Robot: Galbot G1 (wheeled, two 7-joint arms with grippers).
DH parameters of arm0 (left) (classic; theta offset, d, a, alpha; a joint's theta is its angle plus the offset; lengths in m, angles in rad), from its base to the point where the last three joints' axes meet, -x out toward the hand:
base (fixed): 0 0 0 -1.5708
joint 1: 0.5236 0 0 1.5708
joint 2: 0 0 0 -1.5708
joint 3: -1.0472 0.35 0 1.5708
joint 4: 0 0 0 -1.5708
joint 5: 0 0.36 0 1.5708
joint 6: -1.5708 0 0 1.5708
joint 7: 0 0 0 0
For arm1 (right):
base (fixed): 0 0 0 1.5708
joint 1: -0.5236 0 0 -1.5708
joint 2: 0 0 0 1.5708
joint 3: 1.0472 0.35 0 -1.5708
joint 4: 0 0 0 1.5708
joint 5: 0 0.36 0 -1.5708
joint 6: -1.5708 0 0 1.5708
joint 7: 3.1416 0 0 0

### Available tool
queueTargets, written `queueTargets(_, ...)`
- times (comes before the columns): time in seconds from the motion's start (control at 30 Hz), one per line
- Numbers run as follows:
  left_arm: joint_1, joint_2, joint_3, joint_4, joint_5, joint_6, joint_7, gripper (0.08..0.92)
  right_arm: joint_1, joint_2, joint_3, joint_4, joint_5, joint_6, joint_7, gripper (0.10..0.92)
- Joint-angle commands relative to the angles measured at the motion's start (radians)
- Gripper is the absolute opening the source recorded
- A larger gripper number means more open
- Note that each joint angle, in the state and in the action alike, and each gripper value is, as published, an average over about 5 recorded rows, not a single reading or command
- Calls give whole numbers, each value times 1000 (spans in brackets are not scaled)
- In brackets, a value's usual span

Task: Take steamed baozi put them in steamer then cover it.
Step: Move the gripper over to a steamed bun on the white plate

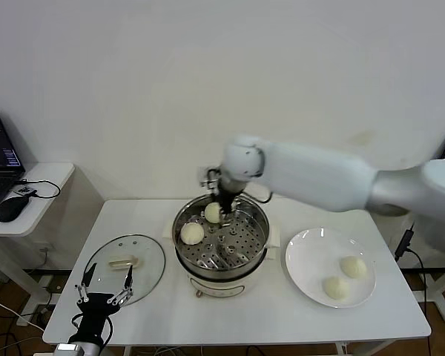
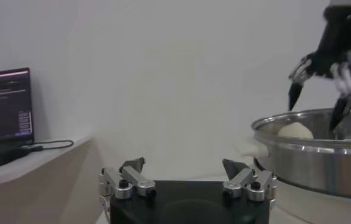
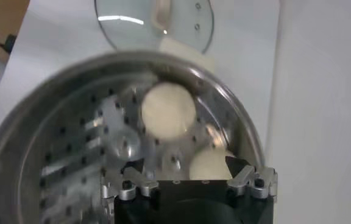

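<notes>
The steamer [image 1: 224, 271] stands mid-table with two baozi on its perforated tray, one at the left [image 1: 192, 233] and one at the back [image 1: 213, 213]. My right gripper [image 1: 221, 202] hangs open just above the back one. In the right wrist view that bun [image 3: 211, 163] lies on the tray between the spread fingers of the right gripper [image 3: 184, 163], and the other baozi [image 3: 168, 111] sits farther off. Two more baozi [image 1: 354, 266] [image 1: 335, 288] rest on the white plate [image 1: 311, 256]. The cover [image 1: 126, 268] lies flat on the table, left of the steamer. My left gripper [image 1: 104, 288] waits open near the cover's front edge.
A low side table [image 1: 48, 178] at the far left carries a laptop [image 1: 0, 159] and a mouse [image 1: 11, 208]. The left wrist view shows the steamer's wall [image 2: 315, 161], a bun [image 2: 295, 129] and the right gripper [image 2: 319, 103] above it. A wall is close behind.
</notes>
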Motion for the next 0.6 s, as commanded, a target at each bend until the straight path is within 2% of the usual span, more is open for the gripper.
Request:
queueTargets(0.03, -1, 2, 4, 0, 2, 2, 1, 823, 61, -406, -8, 216, -161, 198, -176, 822)
queueTargets(0.27, 7, 7, 18, 8, 16, -4, 0, 823, -77, -633, 49, 294, -275, 240, -159, 823)
queueTargets(0.6, 16, 0, 23, 4, 31, -2, -2, 823, -504, -738, 322, 314, -437, 274, -139, 823)
